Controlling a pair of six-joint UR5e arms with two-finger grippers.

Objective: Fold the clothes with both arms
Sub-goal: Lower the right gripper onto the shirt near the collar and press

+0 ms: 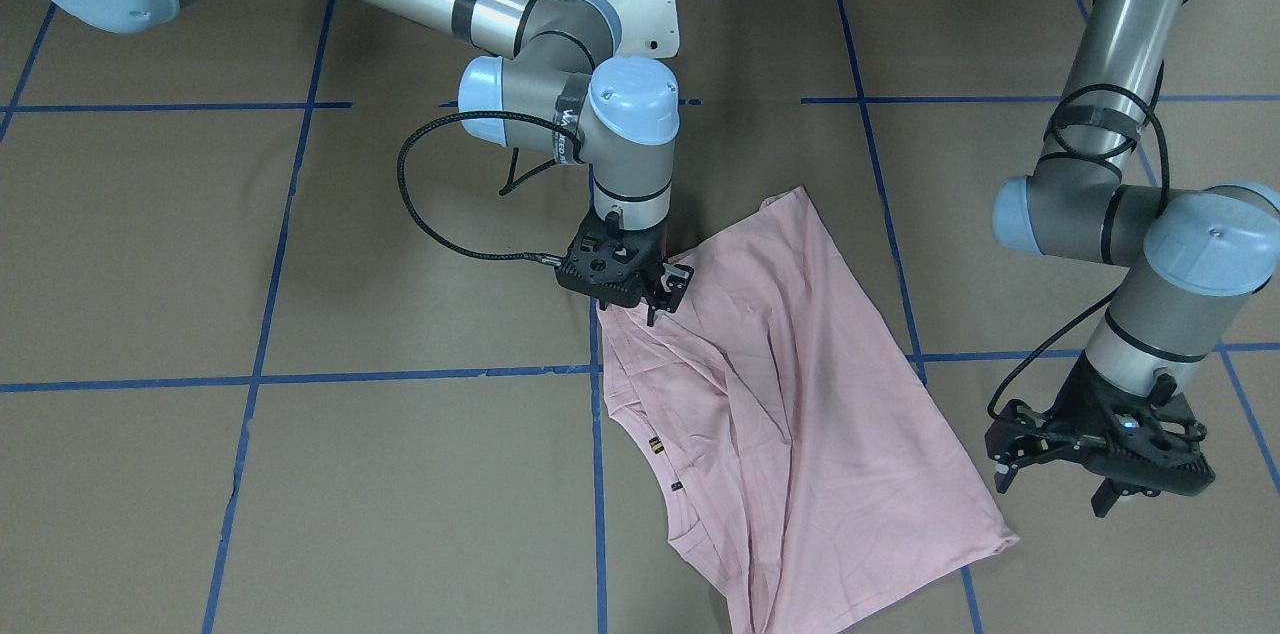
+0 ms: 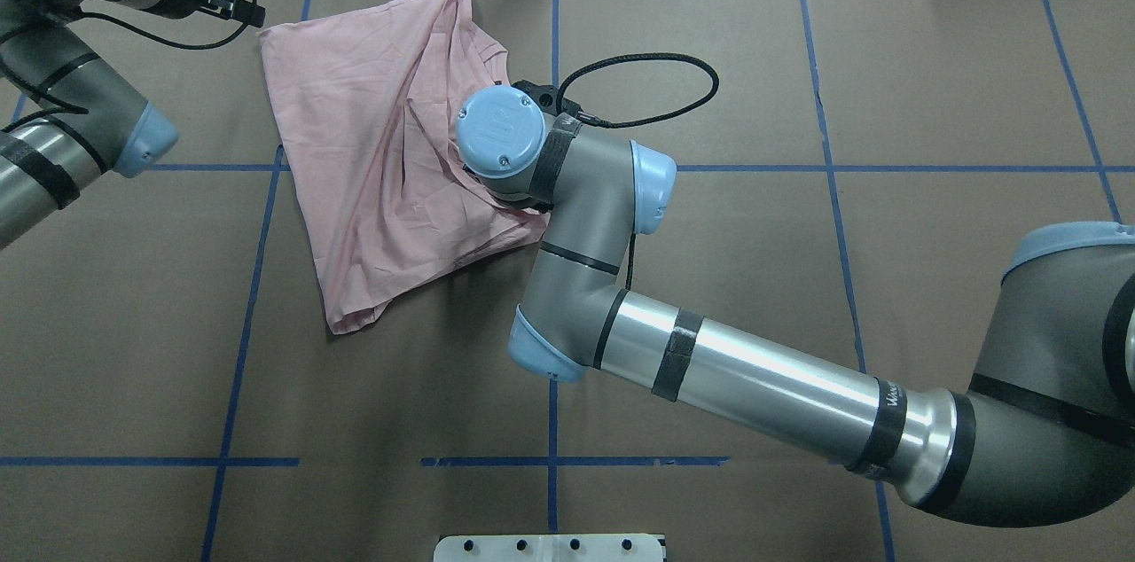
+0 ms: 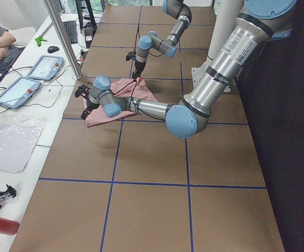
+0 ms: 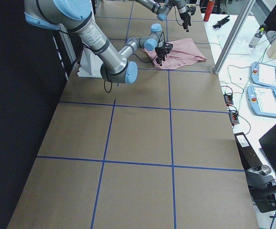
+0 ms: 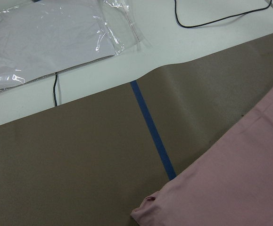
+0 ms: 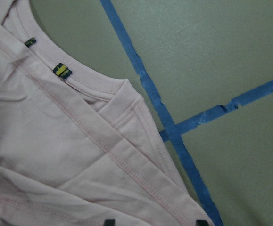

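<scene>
The right hand (image 1: 665, 302) points down with its fingers (image 6: 109, 221) spread, the tips over a hemmed edge of the pale pink T-shirt (image 1: 800, 394); whether they touch it I cannot tell. Out from this hand the shirt lies crumpled on the brown bench (image 1: 400, 474), a small dark and yellow tag (image 6: 62, 71) at its neckline. Past the shirt's far corner the left hand (image 1: 1052, 492) hovers just beside the cloth, fingers spread, holding nothing. Blue tape lines (image 1: 260, 334) cross the bench
</scene>
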